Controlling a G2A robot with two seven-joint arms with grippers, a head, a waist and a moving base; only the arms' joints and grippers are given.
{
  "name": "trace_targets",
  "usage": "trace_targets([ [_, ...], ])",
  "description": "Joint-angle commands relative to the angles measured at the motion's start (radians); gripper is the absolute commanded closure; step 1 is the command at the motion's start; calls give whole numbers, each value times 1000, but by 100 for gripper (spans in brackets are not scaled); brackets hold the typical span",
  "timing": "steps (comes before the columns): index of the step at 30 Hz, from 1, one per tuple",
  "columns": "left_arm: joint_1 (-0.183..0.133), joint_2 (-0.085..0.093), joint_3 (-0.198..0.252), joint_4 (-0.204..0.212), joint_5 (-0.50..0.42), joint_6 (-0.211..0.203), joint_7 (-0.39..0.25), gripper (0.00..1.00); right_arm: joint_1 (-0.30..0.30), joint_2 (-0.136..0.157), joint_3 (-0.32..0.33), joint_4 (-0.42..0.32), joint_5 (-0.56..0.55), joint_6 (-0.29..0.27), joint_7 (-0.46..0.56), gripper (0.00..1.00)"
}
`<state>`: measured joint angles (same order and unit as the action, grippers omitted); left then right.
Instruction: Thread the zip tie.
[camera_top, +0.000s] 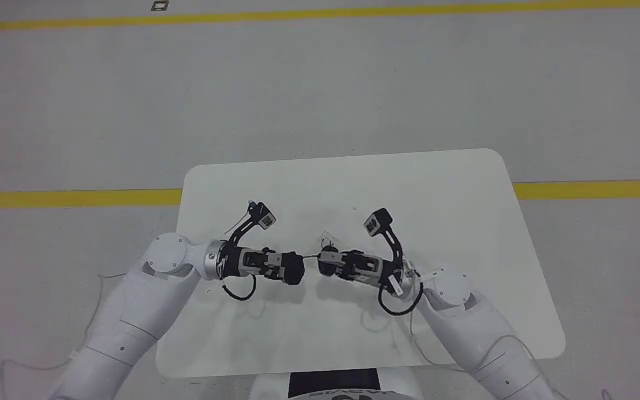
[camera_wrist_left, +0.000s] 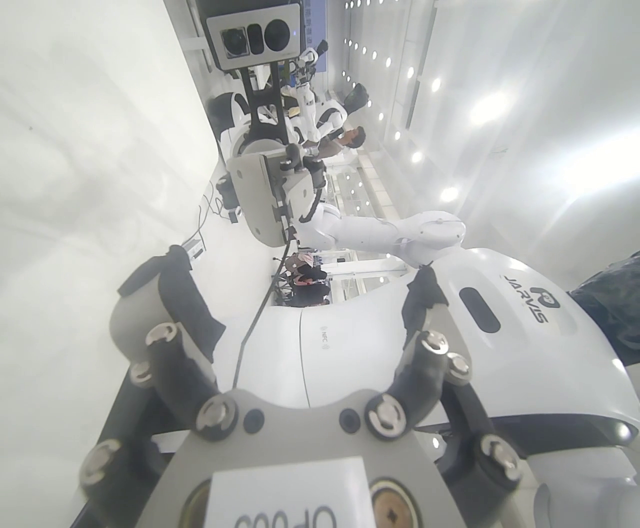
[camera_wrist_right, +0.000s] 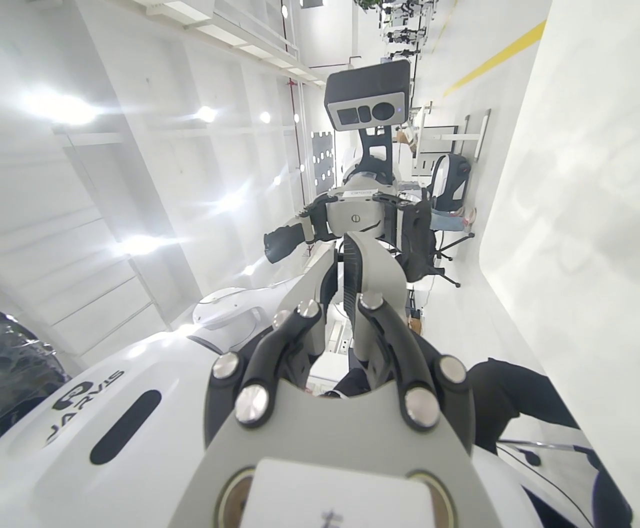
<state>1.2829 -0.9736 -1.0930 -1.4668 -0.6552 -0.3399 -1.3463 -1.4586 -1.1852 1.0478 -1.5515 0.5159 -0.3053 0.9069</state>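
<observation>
Zip tie, a thin black strip, was held over the near middle of the table by the right gripper, jaws clamped on it. Its free end lay between the spread jaws of the left gripper. If these were closed off-line, the strip could be bent or pulled loose.

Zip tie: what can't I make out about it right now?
- Right wrist view: shut fingers of the right end effector hide the gripped spot.
- Left wrist view: near end of the zip tie is hidden behind the base of the open left end effector.
- Top view: head and tail too small to tell.
</observation>
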Motion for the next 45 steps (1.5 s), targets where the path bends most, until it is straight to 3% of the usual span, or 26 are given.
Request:
trace_targets([
  [1, 3, -1, 4, -9, 5, 6, 24, 0, -1, 0, 3, -2, 8, -5, -2, 100],
  [18, 3, 4, 19, -9, 1, 12, 30, 0, 0, 2, -9, -14, 20, 2, 10, 100],
  [26, -4, 6, 30, -4, 4, 10, 28, 50, 15, 0, -27, -3, -10, 24, -1, 100],
  [45, -12, 12, 43, 10, 27, 14, 52, 65, 3, 12, -13, -17, -83, 61, -21, 100],
])
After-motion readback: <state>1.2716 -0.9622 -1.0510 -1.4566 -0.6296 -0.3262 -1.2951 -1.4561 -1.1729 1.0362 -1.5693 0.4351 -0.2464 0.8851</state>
